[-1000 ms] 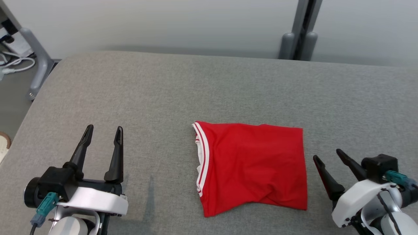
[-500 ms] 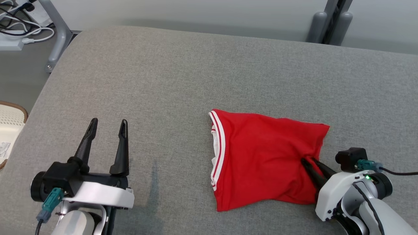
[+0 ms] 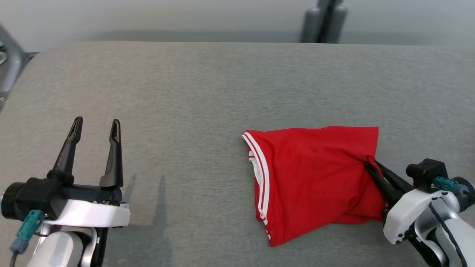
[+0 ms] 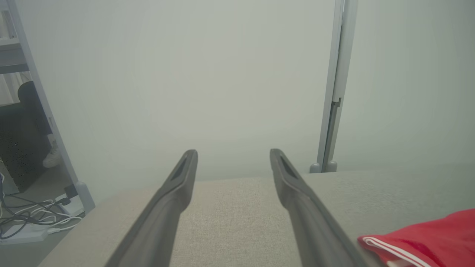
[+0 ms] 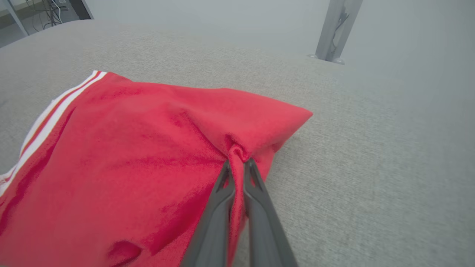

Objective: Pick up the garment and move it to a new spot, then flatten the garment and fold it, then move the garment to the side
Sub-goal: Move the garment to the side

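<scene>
Pinching the garment at its right edge, the right hand is clamped shut; the left hand gapes empty, well apart to its left.

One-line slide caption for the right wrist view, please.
Right gripper shut on a pinched fold of the red garment, which lies on the grey padded surface.

Left fingers apart, right fingers together.
</scene>
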